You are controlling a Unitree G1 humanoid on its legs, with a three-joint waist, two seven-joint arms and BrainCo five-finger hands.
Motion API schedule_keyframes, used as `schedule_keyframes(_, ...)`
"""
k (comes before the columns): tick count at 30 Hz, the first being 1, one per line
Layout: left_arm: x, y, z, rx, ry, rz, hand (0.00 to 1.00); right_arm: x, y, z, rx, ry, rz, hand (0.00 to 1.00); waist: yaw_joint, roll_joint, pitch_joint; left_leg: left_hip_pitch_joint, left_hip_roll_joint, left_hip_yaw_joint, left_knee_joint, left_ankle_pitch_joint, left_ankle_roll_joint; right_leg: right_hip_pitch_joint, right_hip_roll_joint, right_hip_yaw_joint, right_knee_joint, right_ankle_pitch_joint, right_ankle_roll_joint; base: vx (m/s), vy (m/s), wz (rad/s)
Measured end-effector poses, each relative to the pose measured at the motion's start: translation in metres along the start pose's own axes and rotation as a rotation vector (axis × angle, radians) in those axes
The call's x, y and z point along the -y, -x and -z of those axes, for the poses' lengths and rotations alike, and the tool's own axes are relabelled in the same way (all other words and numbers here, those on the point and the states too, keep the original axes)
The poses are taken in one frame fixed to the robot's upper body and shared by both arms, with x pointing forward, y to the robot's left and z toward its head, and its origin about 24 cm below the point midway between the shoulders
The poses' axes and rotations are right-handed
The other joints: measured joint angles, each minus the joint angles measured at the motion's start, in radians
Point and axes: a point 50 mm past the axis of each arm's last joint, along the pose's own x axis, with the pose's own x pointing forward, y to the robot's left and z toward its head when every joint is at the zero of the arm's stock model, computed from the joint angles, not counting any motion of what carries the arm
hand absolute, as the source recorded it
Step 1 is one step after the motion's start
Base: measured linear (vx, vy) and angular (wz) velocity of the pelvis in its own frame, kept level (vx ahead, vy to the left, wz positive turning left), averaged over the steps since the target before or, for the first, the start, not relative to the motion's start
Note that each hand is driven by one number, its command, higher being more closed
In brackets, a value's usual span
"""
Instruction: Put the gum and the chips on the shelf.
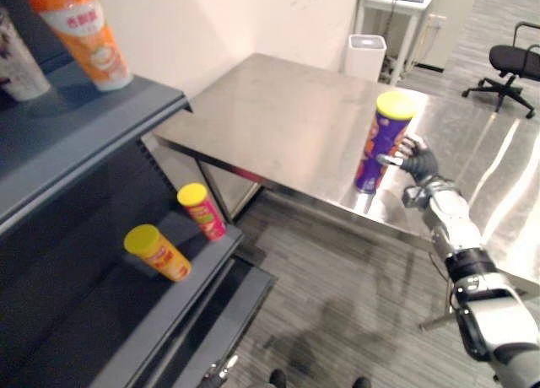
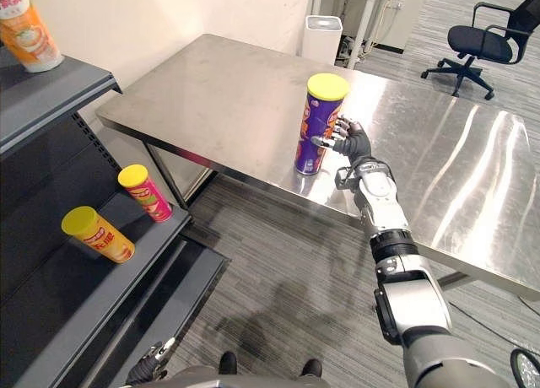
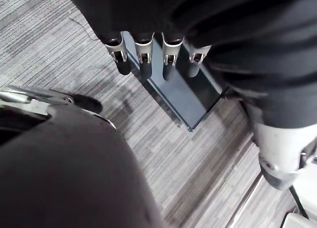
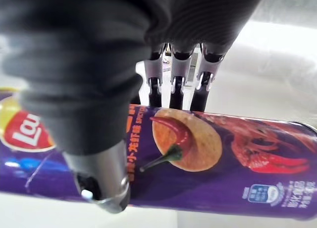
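1. A purple chips can (image 2: 319, 126) with a yellow lid stands upright on the steel worktop (image 2: 228, 93), close to the worktop's near edge.
2. The right hand (image 2: 350, 141) is level with the can's upper half, and the can sits at the hand's 9 o'clock in the head views.
3. The right wrist view shows this hand partly closed. Its fingers (image 4: 176, 89) reach almost straight past the far side of the can and its thumb (image 4: 101, 183) lies across the near side. The can is between them, and the fingers are not curled round it. I cannot tell whether they press on it.
4. The left hand (image 3: 144, 57) hangs low over the grey floor (image 3: 59, 44) by the foot of the shelf. Its fingers are straight and hold nothing.
5. The dark grey shelf (image 2: 51, 93) stands at 9 o'clock from the worktop, well apart from the purple can.
6. On the lower board of the shelf are an orange can (image 2: 99, 234) and a red can (image 2: 148, 194), both yellow-lidded and near each other without touching.
7. On the upper board of the shelf stands an orange-labelled cup (image 1: 84, 34).
8. A white bin (image 2: 321, 38) is past the worktop's far edge at 12 o'clock, and an office chair (image 2: 477, 42) is at about 2 o'clock.
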Motion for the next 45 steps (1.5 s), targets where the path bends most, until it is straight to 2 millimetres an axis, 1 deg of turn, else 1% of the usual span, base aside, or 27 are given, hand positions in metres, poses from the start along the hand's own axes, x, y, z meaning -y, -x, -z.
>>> schedule_keyframes(1,0.000,0.000,0.001,-0.002,0.000,-0.001,0.00,-0.002,0.000,-0.009,0.040,-0.001,-0.011,1.00,-0.005,0.000,0.000,0.002,0.003,0.004,0.000,-0.001,-0.001,0.000,0.002,0.005,0.000,0.000,0.000,-0.01,-0.024,-0.14)
schedule_keyframes(4,-0.001,0.000,0.000,-0.001,0.001,-0.004,0.00,-0.010,0.002,-0.029,0.139,-0.002,-0.048,1.00,-0.006,0.000,0.000,0.016,0.013,0.029,0.000,-0.009,-0.006,0.000,0.009,0.028,-0.001,0.000,0.000,-0.01,-0.031,-0.21)
schedule_keyframes(8,-0.001,0.001,0.002,-0.005,0.001,-0.006,0.00,-0.019,0.010,-0.045,0.219,-0.006,-0.119,1.00,-0.019,-0.001,0.000,0.026,0.015,0.051,0.000,-0.016,-0.007,0.000,0.012,0.047,-0.003,0.000,0.000,-0.02,-0.017,-0.18)
schedule_keyframes(12,-0.004,0.002,0.004,-0.011,0.006,-0.013,0.00,-0.026,0.021,-0.046,0.229,-0.037,-0.198,1.00,-0.033,-0.006,-0.004,0.035,0.017,0.079,0.000,-0.026,-0.008,-0.006,0.013,0.070,-0.002,0.000,0.000,-0.01,-0.012,-0.21)
schedule_keyframes(14,-0.006,0.003,0.004,-0.012,0.015,-0.023,0.00,-0.030,0.026,-0.046,0.226,-0.054,-0.237,1.00,-0.034,-0.009,-0.005,0.035,0.020,0.093,0.000,-0.029,-0.009,-0.016,0.016,0.083,0.000,0.002,-0.002,-0.01,-0.021,-0.24)
schedule_keyframes(15,-0.008,0.003,0.005,-0.015,0.022,-0.031,0.00,-0.032,0.029,-0.046,0.220,-0.077,-0.261,1.00,-0.039,-0.012,-0.007,0.037,0.023,0.103,0.000,-0.032,-0.009,-0.018,0.019,0.086,0.000,0.004,-0.004,-0.01,-0.029,-0.13)
schedule_keyframes(19,-0.011,0.003,0.006,-0.020,0.027,-0.045,0.00,-0.039,0.038,-0.052,0.248,-0.079,-0.324,1.00,-0.057,-0.029,-0.019,0.035,0.033,0.107,0.005,-0.037,-0.013,-0.018,0.029,0.087,-0.008,0.004,-0.004,0.00,-0.047,-0.05)
schedule_keyframes(20,-0.012,0.003,0.005,-0.017,0.032,-0.048,0.00,-0.041,0.042,-0.053,0.260,-0.090,-0.342,1.00,-0.057,-0.033,-0.022,0.031,0.035,0.110,0.019,-0.047,-0.014,-0.015,0.031,0.089,-0.012,0.004,-0.004,0.00,-0.048,-0.08)
schedule_keyframes(23,-0.011,0.002,0.005,-0.020,0.025,-0.049,0.00,-0.045,0.049,-0.056,0.284,-0.115,-0.381,1.00,-0.058,-0.030,-0.027,0.029,0.038,0.124,0.036,-0.060,-0.016,-0.016,0.033,0.103,-0.013,0.004,-0.004,-0.01,-0.034,-0.13)
schedule_keyframes(25,-0.011,0.002,0.004,-0.022,0.018,-0.048,0.00,-0.046,0.053,-0.056,0.289,-0.118,-0.394,1.00,-0.059,-0.030,-0.027,0.029,0.039,0.130,0.036,-0.061,-0.017,-0.020,0.033,0.110,-0.013,0.003,-0.004,-0.03,-0.029,-0.10)
schedule_keyframes(29,-0.011,0.001,0.004,-0.023,0.016,-0.048,0.00,-0.046,0.059,-0.046,0.254,-0.124,-0.399,1.00,-0.061,-0.029,-0.049,0.013,0.041,0.133,0.042,-0.061,-0.018,-0.034,0.035,0.113,-0.013,0.004,-0.004,-0.02,-0.032,-0.02)
schedule_keyframes(31,-0.010,0.001,0.004,-0.022,0.016,-0.047,0.00,-0.046,0.060,-0.044,0.240,-0.125,-0.407,1.00,-0.061,-0.026,-0.053,0.014,0.042,0.133,0.044,-0.061,-0.018,-0.033,0.036,0.113,-0.013,0.004,-0.004,0.00,-0.016,0.00)
schedule_keyframes(36,-0.010,0.001,0.004,-0.022,0.014,-0.047,0.00,-0.048,0.064,-0.045,0.245,-0.125,-0.417,1.00,-0.064,-0.025,-0.053,0.014,0.044,0.134,0.047,-0.062,-0.018,-0.032,0.038,0.114,-0.014,0.006,-0.007,-0.03,-0.031,-0.01)
schedule_keyframes(39,-0.011,0.001,0.005,-0.026,0.014,-0.045,0.00,-0.046,0.069,-0.038,0.219,-0.130,-0.412,1.00,-0.064,-0.023,-0.062,0.015,0.045,0.136,0.053,-0.063,-0.021,-0.030,0.038,0.113,-0.014,0.007,-0.009,-0.04,-0.025,-0.02)
schedule_keyframes(42,-0.011,0.002,0.008,-0.039,0.015,-0.044,0.00,-0.046,0.072,-0.033,0.199,-0.133,-0.415,1.00,-0.065,-0.016,-0.069,0.015,0.047,0.140,0.058,-0.064,-0.022,-0.030,0.039,0.114,-0.015,0.010,-0.012,-0.05,-0.028,-0.04)
schedule_keyframes(45,-0.011,0.002,0.011,-0.055,0.017,-0.046,0.00,-0.046,0.073,-0.031,0.194,-0.133,-0.424,1.00,-0.076,-0.009,-0.073,0.016,0.050,0.140,0.063,-0.064,-0.022,-0.029,0.041,0.114,-0.016,0.011,-0.013,-0.05,-0.030,-0.01)
